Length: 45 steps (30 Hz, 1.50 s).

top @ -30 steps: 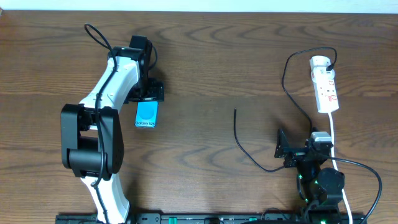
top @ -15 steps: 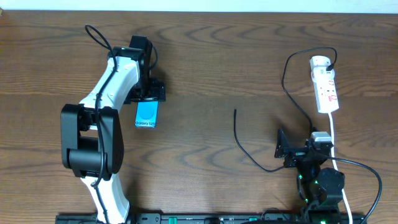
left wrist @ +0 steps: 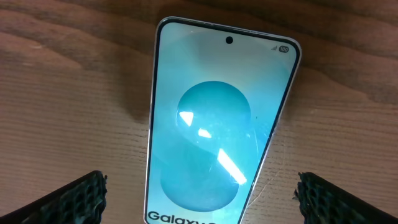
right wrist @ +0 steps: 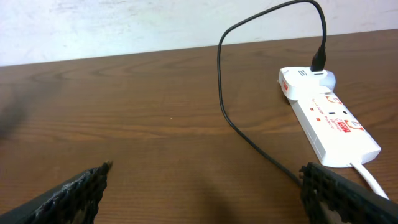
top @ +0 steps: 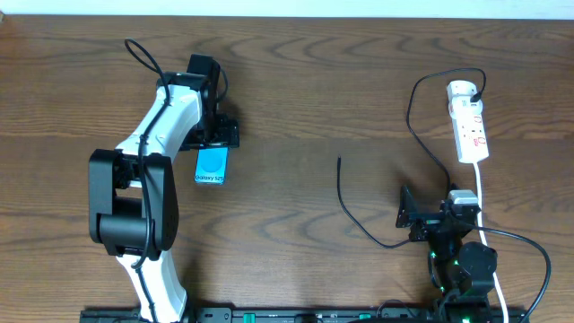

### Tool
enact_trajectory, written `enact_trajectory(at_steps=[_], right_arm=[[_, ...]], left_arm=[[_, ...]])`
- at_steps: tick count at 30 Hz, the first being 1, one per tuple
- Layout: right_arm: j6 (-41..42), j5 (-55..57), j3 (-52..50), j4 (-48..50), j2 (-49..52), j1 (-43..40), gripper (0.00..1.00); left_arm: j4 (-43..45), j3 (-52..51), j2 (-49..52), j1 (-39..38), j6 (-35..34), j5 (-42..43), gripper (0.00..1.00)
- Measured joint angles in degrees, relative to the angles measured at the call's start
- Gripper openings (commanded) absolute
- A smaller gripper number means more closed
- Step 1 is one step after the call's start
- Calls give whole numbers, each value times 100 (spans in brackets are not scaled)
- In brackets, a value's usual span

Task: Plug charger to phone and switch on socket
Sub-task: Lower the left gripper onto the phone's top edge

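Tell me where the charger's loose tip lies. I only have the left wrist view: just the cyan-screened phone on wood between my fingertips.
Observer: The long thin black charger cable ends loose on the brown wooden table, well right of the flat cyan-screened phone.
Operator: Is its other end plugged in?
Observer: Yes, into the rounded end of the white elongated power strip, far right.
Operator: What about my other side?
Observer: The right gripper is open and empty, near the front edge.

A robotics lab, by the look: a left arm (top: 148, 170) based at seven o'clock and a right arm (top: 459, 256) at five o'clock on a wood-grain tabletop (top: 314, 90), with a plain white wall (right wrist: 124, 25) behind.
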Motion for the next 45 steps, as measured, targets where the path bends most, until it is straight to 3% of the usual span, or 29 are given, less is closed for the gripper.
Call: enact_trajectory(at_steps=[45], right_arm=[[0, 0, 0, 0, 0, 0, 99]], left_arm=[[1150, -820, 0, 0, 131, 11, 98]])
